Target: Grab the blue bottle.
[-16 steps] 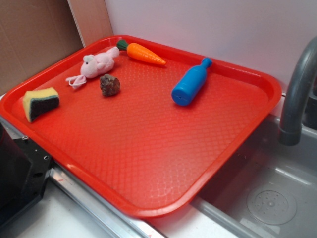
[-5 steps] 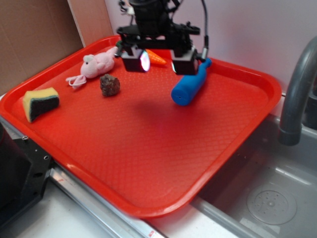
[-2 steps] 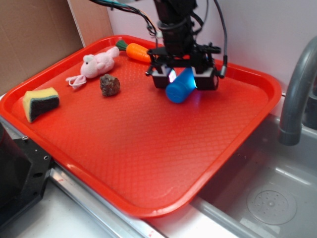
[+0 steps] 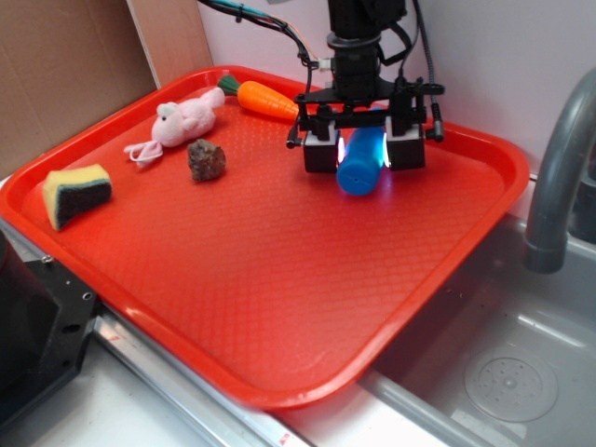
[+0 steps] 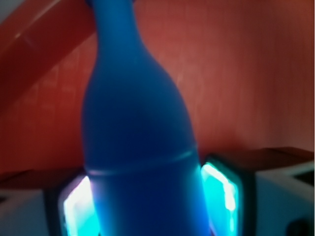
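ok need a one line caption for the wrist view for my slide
Wrist view: blue bottle fills the frame between the gripper pads, over the red tray.

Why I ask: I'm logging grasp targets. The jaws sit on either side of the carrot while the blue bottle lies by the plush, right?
No. The exterior view shows the jaws flanking the blue bottle; the carrot lies by the plush.

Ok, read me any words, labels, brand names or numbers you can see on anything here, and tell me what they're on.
None: no readable text in either view.
The blue bottle is plain, with no label.
The red tray, carrot, pink plush, sponge and brown lump carry no writing.
The gripper shows no legible marking; its fingers only glow cyan.
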You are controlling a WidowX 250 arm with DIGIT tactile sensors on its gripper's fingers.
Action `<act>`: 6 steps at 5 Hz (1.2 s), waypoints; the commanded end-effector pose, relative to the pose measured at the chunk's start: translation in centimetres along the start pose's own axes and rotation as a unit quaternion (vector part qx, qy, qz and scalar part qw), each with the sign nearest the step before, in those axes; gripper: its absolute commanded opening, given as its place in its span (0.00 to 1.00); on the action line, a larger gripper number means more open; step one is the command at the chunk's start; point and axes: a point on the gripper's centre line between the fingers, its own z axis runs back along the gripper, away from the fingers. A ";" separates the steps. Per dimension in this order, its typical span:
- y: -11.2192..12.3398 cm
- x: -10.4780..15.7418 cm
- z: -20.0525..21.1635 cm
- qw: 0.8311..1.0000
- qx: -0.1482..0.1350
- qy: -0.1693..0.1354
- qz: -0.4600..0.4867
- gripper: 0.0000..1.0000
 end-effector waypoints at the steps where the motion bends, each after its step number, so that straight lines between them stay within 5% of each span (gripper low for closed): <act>1: 4.7 -2.7 8.7 0.966 -0.034 -0.129 -0.222 0.00; 2: 10.4 -4.0 10.8 0.948 -0.033 -0.135 -0.288 0.00; 3: 13.2 -4.9 12.2 0.941 -0.085 -0.088 -0.316 0.00; 4: 13.7 -4.7 13.8 0.941 -0.109 -0.074 -0.312 0.00; 6: 13.2 -3.5 14.3 0.944 -0.081 -0.079 -0.309 0.00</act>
